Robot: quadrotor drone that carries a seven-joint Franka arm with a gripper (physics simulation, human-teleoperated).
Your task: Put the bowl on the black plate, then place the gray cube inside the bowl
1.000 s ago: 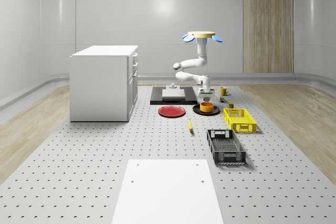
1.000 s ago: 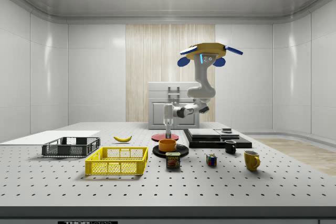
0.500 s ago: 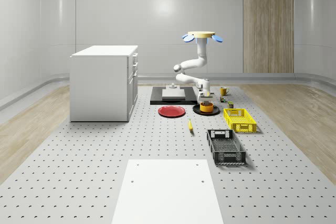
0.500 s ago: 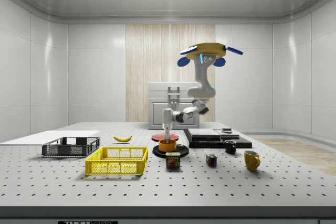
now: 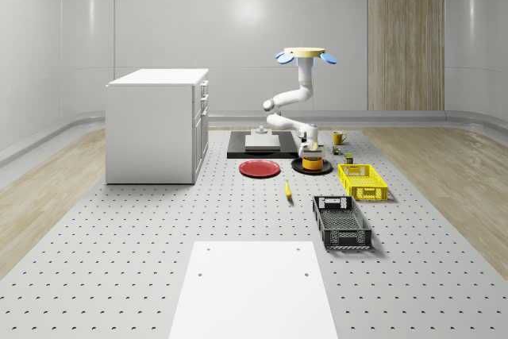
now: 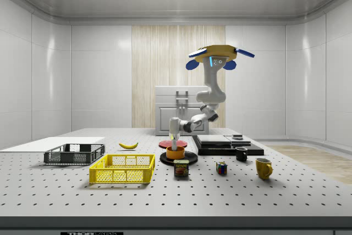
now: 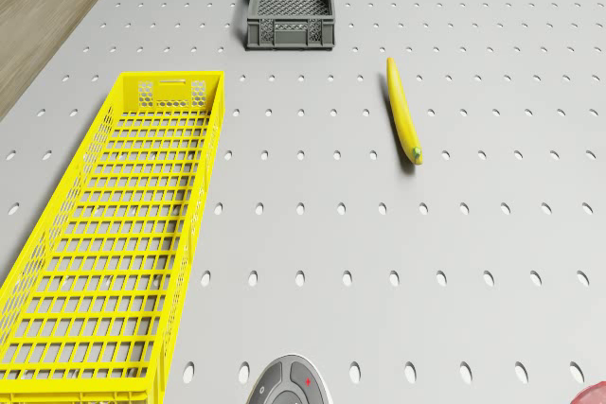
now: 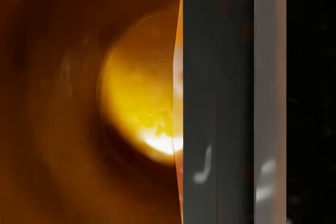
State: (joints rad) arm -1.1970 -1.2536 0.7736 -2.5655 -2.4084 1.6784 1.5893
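The orange bowl (image 5: 313, 163) (image 6: 175, 153) stands on the black plate (image 5: 298, 167) (image 6: 163, 158). My gripper (image 5: 312, 152) (image 6: 175, 144) points straight down and reaches into the bowl's mouth. It is shut on the gray cube (image 8: 218, 103), which in the wrist view hangs close over the bowl's orange inside (image 8: 79, 103). The drone (image 5: 305, 54) (image 6: 215, 53) hovers high above the dark platform behind the plate, with the arm bent down and forward to the bowl.
A red plate (image 5: 259, 168) lies beside the black plate. A yellow crate (image 5: 362, 181) (image 7: 114, 234), a dark crate (image 5: 341, 222) (image 7: 292, 7) and a banana (image 5: 287, 189) (image 7: 401, 122) lie nearer. A white cabinet (image 5: 157, 125) stands at the left. A can (image 6: 181, 168) and mugs (image 6: 263, 167) sit close by.
The arm has lowered the gripper from above the bowl down into its mouth. The drone, the bowl and the plate have stayed in place.
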